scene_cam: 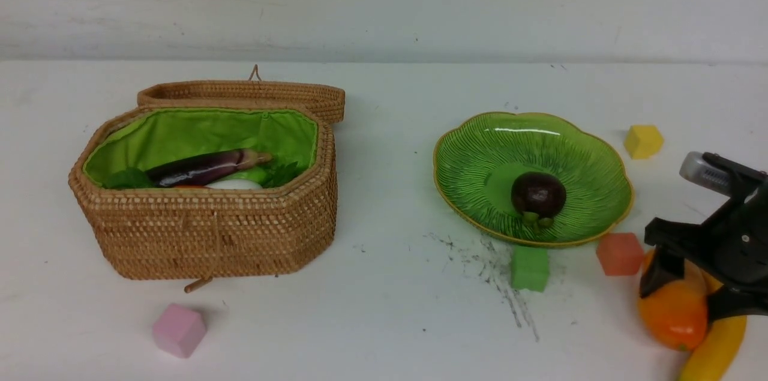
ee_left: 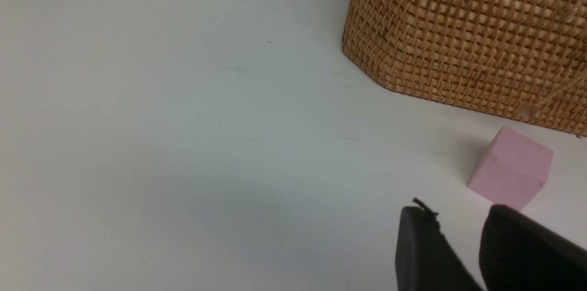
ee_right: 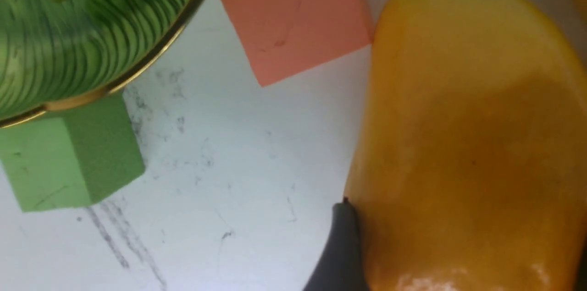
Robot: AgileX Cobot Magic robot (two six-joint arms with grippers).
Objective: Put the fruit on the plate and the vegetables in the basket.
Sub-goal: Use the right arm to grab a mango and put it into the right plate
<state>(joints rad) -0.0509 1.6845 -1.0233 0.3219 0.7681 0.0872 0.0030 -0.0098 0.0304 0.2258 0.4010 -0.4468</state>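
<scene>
My right gripper (scene_cam: pixel 684 297) is down over the orange-yellow mango (scene_cam: pixel 675 309) at the near right of the table. Its jaws are wide open around the mango (ee_right: pixel 467 135), one dark finger (ee_right: pixel 341 245) at its side. The mango rests on the table, touching the yellow banana (scene_cam: pixel 717 348). A dark mangosteen (scene_cam: pixel 538 195) lies in the green plate (scene_cam: pixel 474 159). The woven basket (scene_cam: pixel 204 231) stands open with the eggplant (scene_cam: pixel 204 168), white radish (scene_cam: pixel 234 184) and green gourd (scene_cam: pixel 255 174) inside. My left gripper (ee_left: pixel 458 211) hovers slightly open and empty near the basket (ee_left: pixel 467 30).
Foam cubes lie about: pink (scene_cam: pixel 178 330) before the basket, green (scene_cam: pixel 530 268) and orange-red (scene_cam: pixel 619 254) at the plate's near rim, yellow (scene_cam: pixel 643 141) behind the plate. The orange-red cube (ee_right: pixel 293 16) sits right beside the mango. The basket lid (scene_cam: pixel 240 96) hangs behind.
</scene>
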